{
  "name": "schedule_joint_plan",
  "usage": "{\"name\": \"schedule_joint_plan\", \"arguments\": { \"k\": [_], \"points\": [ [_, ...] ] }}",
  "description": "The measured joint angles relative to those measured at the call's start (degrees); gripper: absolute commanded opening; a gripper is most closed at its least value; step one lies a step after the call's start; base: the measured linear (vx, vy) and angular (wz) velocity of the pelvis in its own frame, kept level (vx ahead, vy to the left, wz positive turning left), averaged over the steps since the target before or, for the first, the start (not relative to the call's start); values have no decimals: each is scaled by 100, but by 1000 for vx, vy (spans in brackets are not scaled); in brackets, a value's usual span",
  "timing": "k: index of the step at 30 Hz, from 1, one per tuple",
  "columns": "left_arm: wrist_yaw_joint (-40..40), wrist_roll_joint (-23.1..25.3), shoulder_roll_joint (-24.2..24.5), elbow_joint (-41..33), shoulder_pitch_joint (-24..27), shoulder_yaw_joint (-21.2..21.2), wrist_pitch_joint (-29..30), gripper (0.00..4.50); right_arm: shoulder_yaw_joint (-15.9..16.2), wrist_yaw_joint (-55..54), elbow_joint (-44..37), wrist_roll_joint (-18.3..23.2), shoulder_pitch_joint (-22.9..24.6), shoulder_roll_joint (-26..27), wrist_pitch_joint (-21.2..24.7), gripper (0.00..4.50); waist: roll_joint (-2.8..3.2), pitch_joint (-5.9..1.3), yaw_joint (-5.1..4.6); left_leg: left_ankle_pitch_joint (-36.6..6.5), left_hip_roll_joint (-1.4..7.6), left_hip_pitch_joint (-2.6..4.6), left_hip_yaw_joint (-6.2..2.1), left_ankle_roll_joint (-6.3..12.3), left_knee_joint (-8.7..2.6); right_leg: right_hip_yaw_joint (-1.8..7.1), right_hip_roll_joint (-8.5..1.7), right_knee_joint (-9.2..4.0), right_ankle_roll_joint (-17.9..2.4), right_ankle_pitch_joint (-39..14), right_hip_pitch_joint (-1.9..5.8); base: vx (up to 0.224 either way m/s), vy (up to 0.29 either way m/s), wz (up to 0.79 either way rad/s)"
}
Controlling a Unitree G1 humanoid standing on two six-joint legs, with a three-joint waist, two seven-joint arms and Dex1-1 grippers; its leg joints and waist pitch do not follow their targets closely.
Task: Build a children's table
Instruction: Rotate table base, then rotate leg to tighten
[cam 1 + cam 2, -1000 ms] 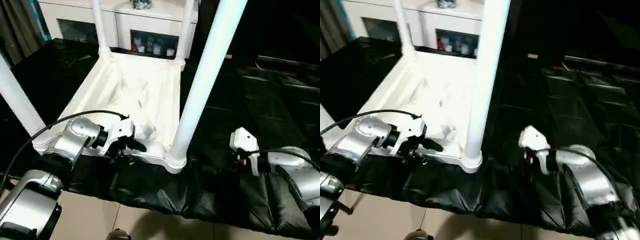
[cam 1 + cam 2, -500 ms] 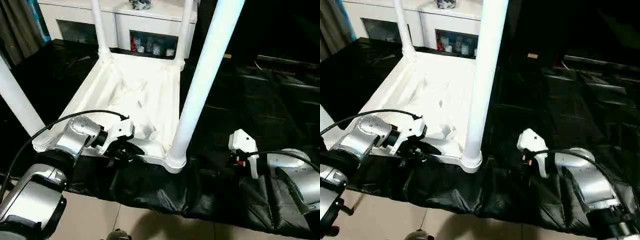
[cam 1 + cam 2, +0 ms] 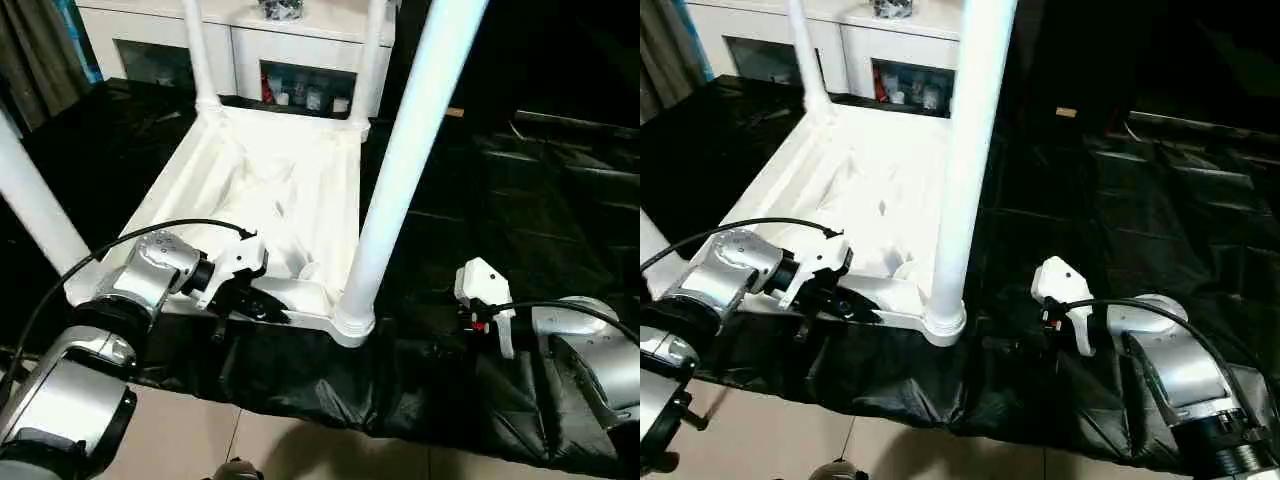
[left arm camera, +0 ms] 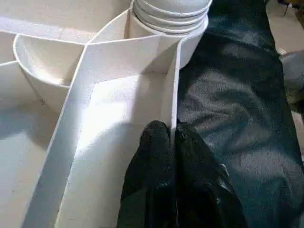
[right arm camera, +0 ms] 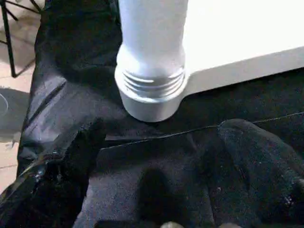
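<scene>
Black sheeting [image 3: 520, 190] covered the work table, and a white cabinet [image 3: 290, 60] with glass doors stood at its far edge. From the head views, the children's table [image 3: 270, 200] lay upside down on the sheeting toward the far left, ribbed underside up, with 4 tube legs [image 3: 400, 180] rising from its corner sockets. The left claw [image 3: 262, 310] sat at the tabletop's near rim, beside the near right leg. The right claw [image 3: 1015, 345] lay low over the sheeting near the front edge, just right of that same leg's socket and apart from it.

Seen from the left wrist, the 2 black fingers [image 4: 154, 156] were pinched together on the thin upright rim wall [image 4: 173, 95] of the tabletop, 1 finger on each side, with the corner socket [image 4: 168, 23] just ahead.

Seen from the right wrist, the fingers [image 5: 256, 152] were spread wide apart over the sheeting, holding nothing, with the ribbed base of the leg [image 5: 152, 57] ahead between them.
</scene>
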Motion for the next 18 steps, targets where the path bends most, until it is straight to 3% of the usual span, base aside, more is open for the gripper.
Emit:
{"name": "schedule_joint_plan", "arguments": {
  "k": [10,16,17,18],
  "points": [
    [1544,-3,-453,-1608,889,314,762,3,98,-1126,683,-288,-440,1006,-305,450,12,-32,-59,0,-5,18,5,-1,3,-2,-11,4,27,-16,12,0,0,0],
    [1794,109,-481,-2332,1228,304,1175,3,182,-1481,1094,-523,-715,1255,-402,450,-10,-46,-62,-6,-7,13,6,8,-3,-2,-11,-1,14,-9,10,0,0,0],
    [1809,127,-458,-2415,1258,281,1250,0,182,-1534,1212,-536,-775,1302,-402,421,-16,-49,-69,-7,-7,14,6,9,-2,-2,-11,-1,15,-10,10,0,0,0],
    [1833,127,-429,-2486,1280,268,1319,0,181,-1582,1318,-547,-836,1320,-413,421,-22,-49,-84,-7,-7,14,7,9,-3,-1,-11,-1,14,-10,9,0,0,0]
  ]
}}
